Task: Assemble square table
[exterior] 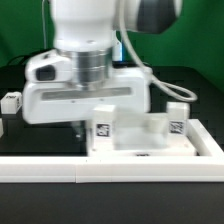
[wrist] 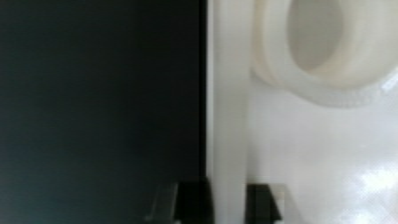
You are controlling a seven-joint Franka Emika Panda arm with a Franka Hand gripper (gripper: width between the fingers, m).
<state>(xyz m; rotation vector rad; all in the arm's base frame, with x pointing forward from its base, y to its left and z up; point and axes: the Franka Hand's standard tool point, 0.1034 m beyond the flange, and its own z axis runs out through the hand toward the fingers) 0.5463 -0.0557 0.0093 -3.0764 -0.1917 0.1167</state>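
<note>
Wrist view: the tool [wrist: 228, 203] is pinched together on the thin upright rim of the table top [wrist: 311, 140]. One dark finger [wrist: 191, 203] is on the bench side, the other on the tray side, with the white wall betw them. That reads as a real clamp, not an empty close. A round corner socket [wrist: 331, 50] sits just inside the rim, further along.

Exterior view: the top lies flat on the black bench [exterior: 30, 140], just behind the white border rail [exterior: 60, 172]. The arm [exterior: 95, 60] hangs over the top's edge on the exterior view's left. One small leg block [exterior: 11, 101] sits well apart, far on the exterior view's left. Can't tell what else is loose behind the arm.

Handling, my guess: hard moulded plastic, so stiff, light and smooth. It prob slides easily on the bench and could pivot round a single pinch pt. The rim is narrow, so contact area is small. I'd grip low on the wall, mid-edge rather than at a corner, and drag or push rather than lift. Not fragile afaict, but a twist could slip the wall out of the fingers. Leave the sockets free for legs.
</note>
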